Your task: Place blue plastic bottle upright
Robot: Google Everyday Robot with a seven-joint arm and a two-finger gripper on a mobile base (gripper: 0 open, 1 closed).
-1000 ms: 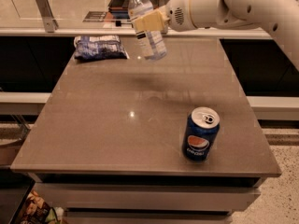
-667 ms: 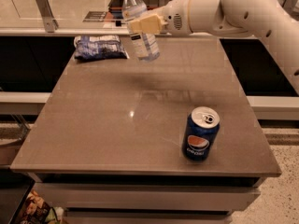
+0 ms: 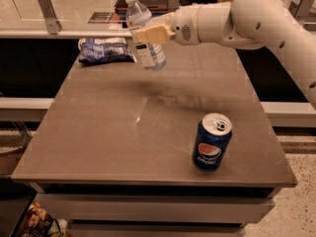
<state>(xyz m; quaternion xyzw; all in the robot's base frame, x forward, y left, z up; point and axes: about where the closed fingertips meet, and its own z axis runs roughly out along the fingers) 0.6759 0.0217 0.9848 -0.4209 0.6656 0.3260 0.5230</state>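
Note:
The blue plastic bottle (image 3: pixel 145 38) is clear with a white cap and a pale label. It hangs in the air above the far part of the table, nearly upright and tilted a little, cap up and to the left. My gripper (image 3: pixel 148 35) reaches in from the right and is shut on the bottle's middle, its tan fingers (image 3: pixel 153 34) across the label. The bottle's base is well above the grey-brown table (image 3: pixel 108 132).
A dark blue Pepsi can (image 3: pixel 211 141) stands upright near the table's front right. A crinkled blue snack bag (image 3: pixel 105 50) lies at the far left edge. A counter with a metal bracket runs behind the table. My white arm (image 3: pixel 261 19) spans the upper right.
My gripper has carried the bottle a little to the left over the far part of the table. The can and the bag have not moved.

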